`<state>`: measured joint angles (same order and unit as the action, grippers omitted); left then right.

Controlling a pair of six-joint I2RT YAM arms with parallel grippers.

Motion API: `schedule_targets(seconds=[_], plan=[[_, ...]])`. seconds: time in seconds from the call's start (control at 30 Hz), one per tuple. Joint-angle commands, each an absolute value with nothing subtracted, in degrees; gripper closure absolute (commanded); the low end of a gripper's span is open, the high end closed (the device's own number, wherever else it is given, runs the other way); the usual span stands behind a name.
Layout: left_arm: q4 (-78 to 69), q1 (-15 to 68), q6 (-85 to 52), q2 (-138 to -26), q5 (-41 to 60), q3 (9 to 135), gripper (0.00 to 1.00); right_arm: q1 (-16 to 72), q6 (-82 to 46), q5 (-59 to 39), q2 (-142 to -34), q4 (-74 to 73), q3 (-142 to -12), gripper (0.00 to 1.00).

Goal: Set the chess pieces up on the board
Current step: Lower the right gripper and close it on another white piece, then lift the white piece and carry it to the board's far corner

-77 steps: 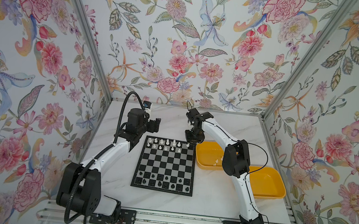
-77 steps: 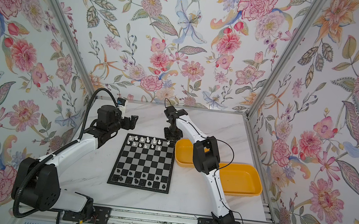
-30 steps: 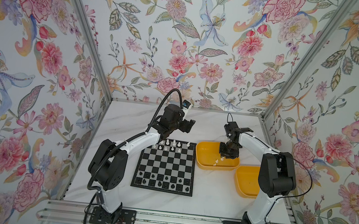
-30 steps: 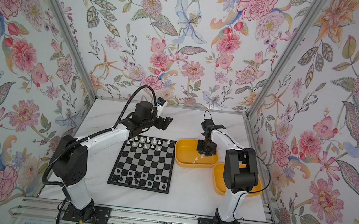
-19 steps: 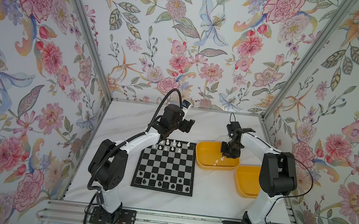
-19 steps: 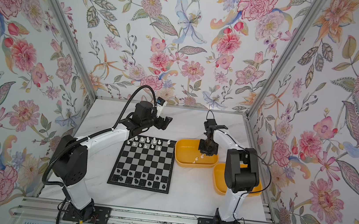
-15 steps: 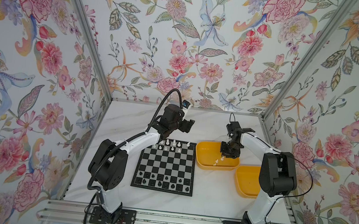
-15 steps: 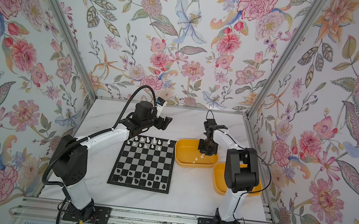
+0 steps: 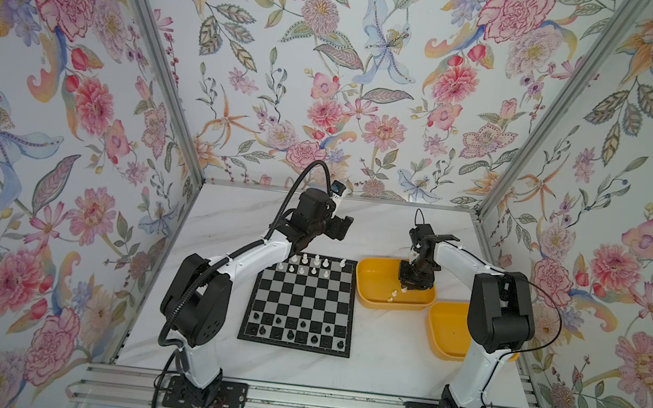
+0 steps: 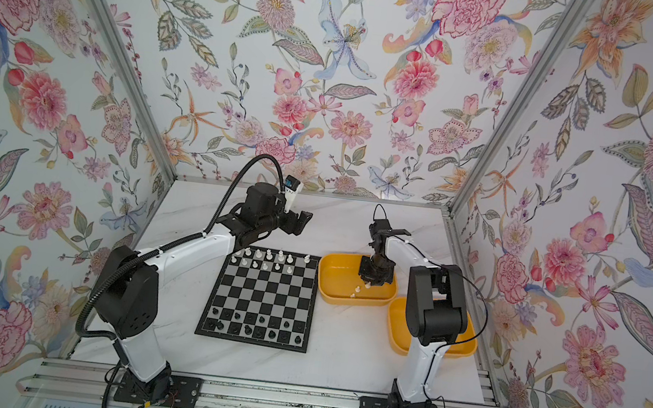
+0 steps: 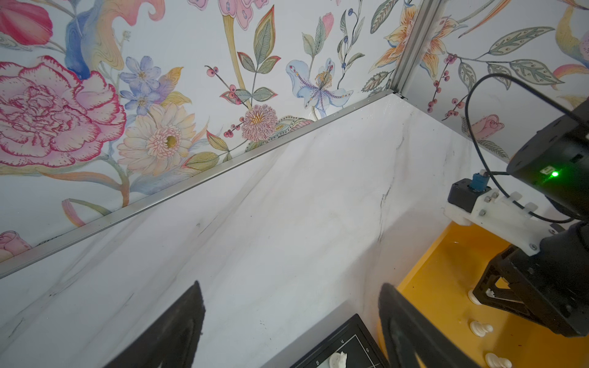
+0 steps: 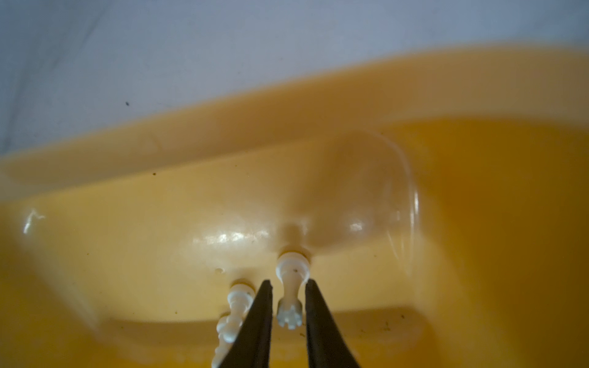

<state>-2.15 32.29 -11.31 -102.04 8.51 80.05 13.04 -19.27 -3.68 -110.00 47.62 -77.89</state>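
Note:
The board [image 9: 301, 298] [image 10: 264, 290] lies mid-table, with white chess pieces [image 9: 316, 260] on its two far rows and black ones [image 9: 293, 333] on the near rows. My right gripper [image 9: 412, 284] [image 12: 289, 282] reaches down into the farther yellow tub. Its fingers flank a white crowned piece [image 12: 292, 264] lying on the tub floor, with thin gaps on both sides. Another white piece [image 12: 240, 294] lies just outside one finger. My left gripper [image 9: 345, 230] [image 11: 291, 283] hovers open and empty past the board's far edge.
A second yellow tub [image 9: 446, 331] sits at the right, partly behind the right arm. Loose white pieces [image 9: 394, 293] [image 11: 479, 328] lie in the first tub. The marble table [image 9: 232, 211] is walled in by floral panels on three sides.
The right gripper's jaws have narrowed around the white piece inside the tub. The left arm has held still over the last second.

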Motion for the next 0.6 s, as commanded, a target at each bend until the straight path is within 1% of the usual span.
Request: schedule_targets(seconds=[0.0,0.3,0.43,0.57], plan=[[-0.7,32.8,-10.5,-103.1,7.6,82.0,0.13,13.2,-19.0,-4.0,-110.9,47.1,-78.7,0.79],[-0.1,32.7,-9.7,-103.1,7.3,82.4,0.13,13.4,-19.0,-4.0,-111.5,46.9,-79.3,0.79],[0.0,32.7,-9.4,-102.8,7.2,82.1,0.13,13.5,-19.2,-3.8,-111.7,47.0,-79.4,0.86],[-0.2,32.5,-9.2,-102.4,7.2,81.6,0.14,13.8,-19.3,-3.6,-111.3,47.8,-80.0,0.89]])
